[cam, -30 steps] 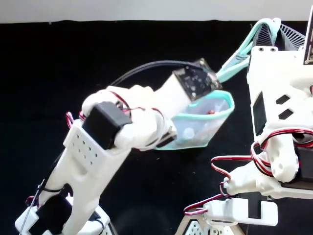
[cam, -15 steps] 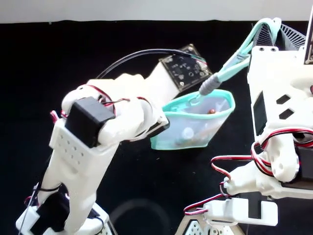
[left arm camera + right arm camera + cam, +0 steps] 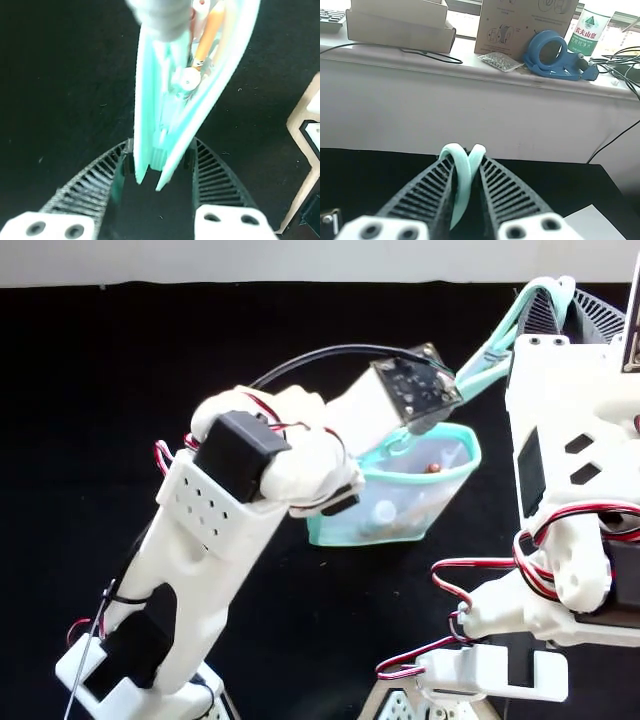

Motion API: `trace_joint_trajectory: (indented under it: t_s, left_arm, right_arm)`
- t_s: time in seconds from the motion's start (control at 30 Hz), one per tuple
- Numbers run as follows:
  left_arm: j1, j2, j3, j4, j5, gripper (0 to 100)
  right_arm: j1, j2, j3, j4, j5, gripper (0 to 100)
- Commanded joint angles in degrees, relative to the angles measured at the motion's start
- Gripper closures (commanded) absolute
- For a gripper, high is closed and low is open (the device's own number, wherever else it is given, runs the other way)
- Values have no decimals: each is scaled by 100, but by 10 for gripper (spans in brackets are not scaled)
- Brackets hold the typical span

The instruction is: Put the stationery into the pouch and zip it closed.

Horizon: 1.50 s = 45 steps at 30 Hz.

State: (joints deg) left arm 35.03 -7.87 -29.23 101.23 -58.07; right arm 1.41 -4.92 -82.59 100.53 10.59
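A translucent teal pouch (image 3: 410,495) hangs over the black table between my two arms, its mouth open. An orange pen (image 3: 207,35) and a white round cap (image 3: 189,77) lie inside it. My left gripper (image 3: 159,152) is open around the pouch's (image 3: 150,100) near end, one ribbed black finger on each side. A blurred grey zipper pull (image 3: 160,17) sits at the far end. My right gripper (image 3: 465,167), seen in the high view up at the back right (image 3: 548,298), is shut on the pouch's teal strap (image 3: 461,172), which runs taut (image 3: 490,350) down to the pouch.
The left arm (image 3: 250,480) leans across the middle of the table (image 3: 150,370), its wrist camera (image 3: 415,382) over the pouch's mouth. The right arm's white body (image 3: 570,480) stands along the right side. A white wall (image 3: 470,110) rises behind the table.
The left arm swung left half a second ago, baring the grey zipper pull, then swung back right, so its wrist camera covers it again. The right arm and strap stayed still.
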Motion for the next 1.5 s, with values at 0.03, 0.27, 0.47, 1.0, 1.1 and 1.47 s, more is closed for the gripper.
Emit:
trace_joint_trajectory:
  t_s: [0.03,0.27,0.47,1.0,1.1,1.47]
  left_arm:
    - [365,4,-171,26,-44,822]
    - [541,101,-145,26,-62,995]
    - [312,48,224,26,-62,994]
    - [-1930,-1464,910,26,-62,994]
    - [-2149,-1974,1578,26,-62,994]
    - [-3090,-3222,1851,18,-35,994]
  right_arm:
    - [31,-57,-22,57,-26,992]
    - [48,-57,-22,57,-26,992]
    - [215,-57,-22,57,-9,992]
    - [1402,-57,1288,31,0,992]
    - [1402,-48,1323,31,0,992]
    - [1429,-40,2202,-119,-9,992]
